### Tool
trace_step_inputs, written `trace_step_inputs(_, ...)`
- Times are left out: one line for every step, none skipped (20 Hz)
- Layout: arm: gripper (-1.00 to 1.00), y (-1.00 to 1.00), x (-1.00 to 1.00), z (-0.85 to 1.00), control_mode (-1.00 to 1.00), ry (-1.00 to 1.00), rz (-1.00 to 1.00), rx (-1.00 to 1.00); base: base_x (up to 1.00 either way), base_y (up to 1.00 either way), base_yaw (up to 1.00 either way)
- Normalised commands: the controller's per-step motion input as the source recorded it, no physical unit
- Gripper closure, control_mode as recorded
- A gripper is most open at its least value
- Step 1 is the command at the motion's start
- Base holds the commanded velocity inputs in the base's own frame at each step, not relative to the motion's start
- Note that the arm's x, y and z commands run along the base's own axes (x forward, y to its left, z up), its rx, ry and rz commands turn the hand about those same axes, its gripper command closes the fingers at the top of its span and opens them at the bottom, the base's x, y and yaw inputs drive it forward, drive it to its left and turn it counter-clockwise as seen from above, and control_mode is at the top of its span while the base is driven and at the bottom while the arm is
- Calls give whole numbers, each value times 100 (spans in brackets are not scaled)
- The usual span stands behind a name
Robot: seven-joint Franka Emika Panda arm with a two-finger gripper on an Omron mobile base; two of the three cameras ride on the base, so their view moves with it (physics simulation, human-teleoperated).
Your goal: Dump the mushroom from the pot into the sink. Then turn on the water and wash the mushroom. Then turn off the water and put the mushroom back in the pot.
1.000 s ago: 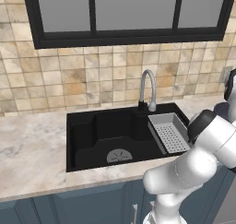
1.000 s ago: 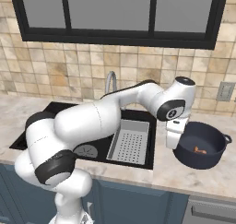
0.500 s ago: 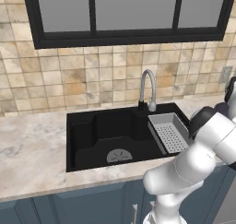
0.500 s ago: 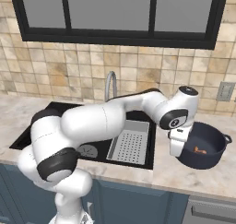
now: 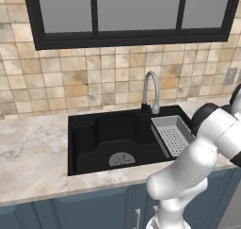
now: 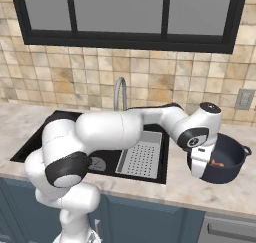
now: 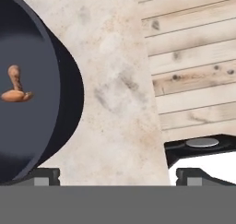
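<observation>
One mushroom waits in the pot while wide-open, empty fingers close in on its rim.

On the right base view the gripper hangs at the pot's 9 o'clock edge; the mushroom lies on the pot floor, and the sink sits off toward 9 o'clock past the strainer tray. To do this well, I'd straddle the near wall with one finger inside and one outside, clamp firmly, and lift level so nothing spills before reaching the basin.

Arm's bent in a big loop from lower left across the right base view — gripper hangs at centre-right, pointing down, fingers spread wide.
</observation>
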Motion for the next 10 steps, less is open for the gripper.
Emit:
trace_step_inputs(-100,-26,4,-11,-100,0,0,0,0,0,0)
trace_step_inputs(-100,-25,6,-11,-100,0,0,0,0,0,0)
trace_step_inputs(-100,-26,6,-5,-100,0,0,1,0,0,0)
trace_step_inputs(-100,-25,6,-1,-100,0,0,2,0,0,0)
trace_step_inputs(-100,-22,9,-2,-100,0,0,1,0,0,0)
trace_step_inputs(-100,-20,9,-3,-100,0,0,1,0,0,0)
trace_step_inputs(-100,-20,9,-4,-100,0,0,0,0,0,0)
trace_step_inputs(-100,-18,10,-5,-100,0,0,0,0,0,0)
trace_step_inputs(-100,-16,14,-6,-100,0,0,0,0,0,0)
trace_step_inputs(-100,-14,13,-6,-100,0,0,0,0,0,0)
